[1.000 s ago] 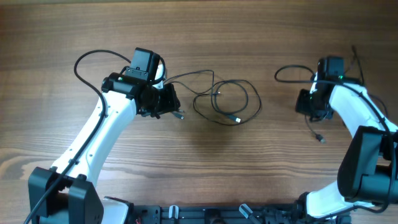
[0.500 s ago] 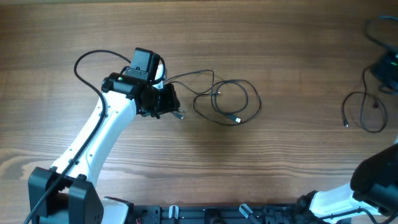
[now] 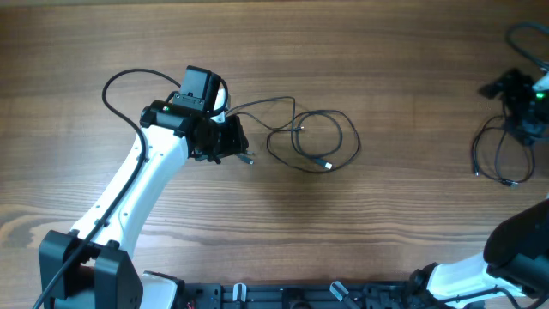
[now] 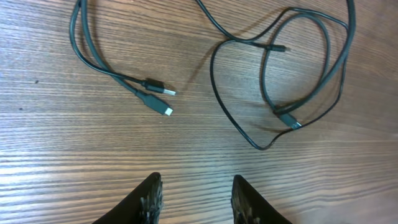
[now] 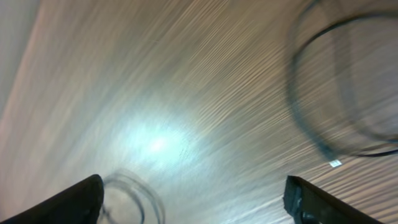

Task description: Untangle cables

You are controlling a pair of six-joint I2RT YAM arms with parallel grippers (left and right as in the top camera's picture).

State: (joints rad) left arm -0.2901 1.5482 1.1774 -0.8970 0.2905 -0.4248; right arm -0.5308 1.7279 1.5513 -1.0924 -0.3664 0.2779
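On the table (image 3: 403, 232), looped cables (image 3: 299, 129) lie centrally — another loop (image 3: 477, 156), seemingly separate, far right.

Nothing legible on the cables (image 4: 154, 85), the table (image 4: 74, 149) or the fingers (image 4: 151, 199): no text, label, brand, number or sign. Right wrist view too blurred for reading.

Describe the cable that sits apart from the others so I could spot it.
From above, find the wooden table and go to its far right edge. The cable there is a thin black loop on its own, well away from the tangled cables mid-table beside the left gripper.
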